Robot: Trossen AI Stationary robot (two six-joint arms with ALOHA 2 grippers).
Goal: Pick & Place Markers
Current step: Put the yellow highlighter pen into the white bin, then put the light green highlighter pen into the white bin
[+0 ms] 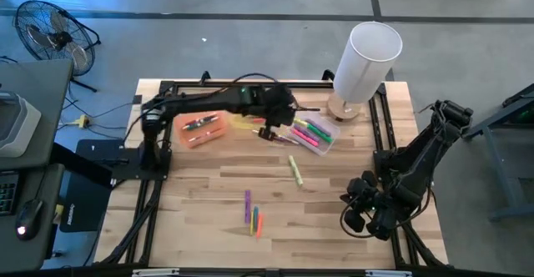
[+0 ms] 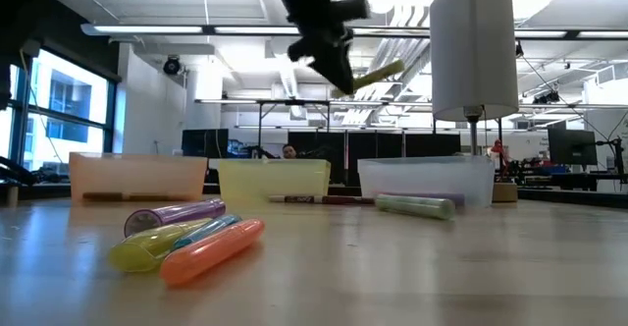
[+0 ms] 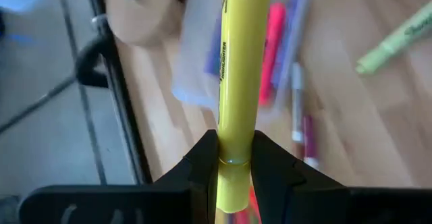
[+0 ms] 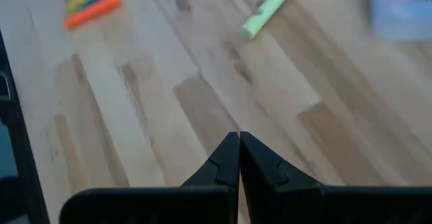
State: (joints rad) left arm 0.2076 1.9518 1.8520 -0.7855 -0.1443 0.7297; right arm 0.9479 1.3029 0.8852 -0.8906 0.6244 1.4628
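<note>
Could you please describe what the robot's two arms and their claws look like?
Both arms are dark, nearly black, built of jointed segments. The left claw has two matte black, angular fingers tapering inward. The right claw has the same black wedge-shaped fingers. No markings are discernible, but loose black cables loop around both arms.

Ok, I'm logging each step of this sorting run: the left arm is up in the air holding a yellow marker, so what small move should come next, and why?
Probably carry it over the yellow bin and lower it. The left gripper is clamped on the yellow marker, held above the bins, near the clear bin. The right gripper waits shut at the table's right side.
</note>
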